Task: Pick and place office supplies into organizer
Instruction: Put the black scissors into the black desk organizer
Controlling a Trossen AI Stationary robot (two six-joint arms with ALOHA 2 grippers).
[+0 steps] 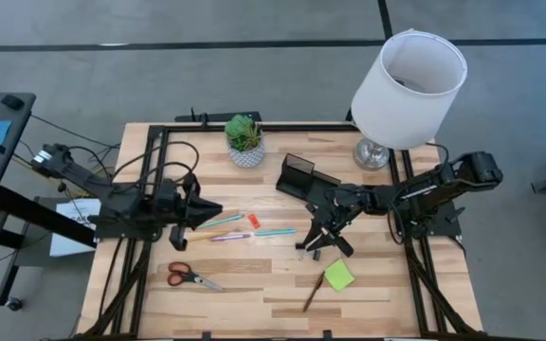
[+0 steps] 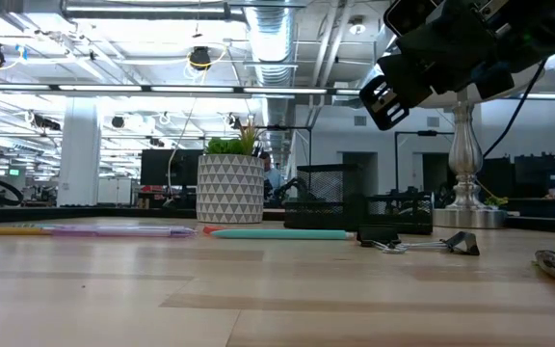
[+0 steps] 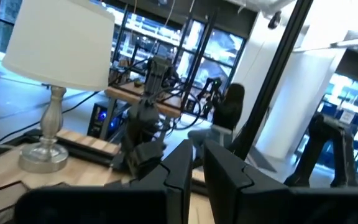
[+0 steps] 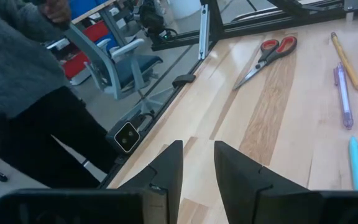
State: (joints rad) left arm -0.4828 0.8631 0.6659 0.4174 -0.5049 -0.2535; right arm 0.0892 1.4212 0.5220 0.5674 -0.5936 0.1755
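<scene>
My right gripper (image 1: 318, 237) hangs raised over the table's middle, narrowly open and holding nothing (image 4: 197, 152). Under and beside it lie the small black clips (image 2: 422, 243). The black organizer (image 1: 297, 176) stands just behind it. A teal pen (image 1: 274, 231), a pink pen (image 1: 230, 236), a yellow and teal pair (image 1: 220, 221) and the orange-red eraser (image 1: 252, 220) lie flat between the arms. The red-handled scissors (image 1: 191, 277), the lime-green sticky pad (image 1: 339, 276) and a brown pencil (image 1: 312, 295) lie nearer the front edge. My left gripper (image 1: 211, 210) waits shut at the left.
A white patterned plant pot (image 1: 245, 144) stands at the far edge, and a lamp with a white shade (image 1: 408, 87) at the far right. A person in dark clothes (image 4: 23, 93) and a chair stand beyond the table's near-left edge. Bare wood lies along the front.
</scene>
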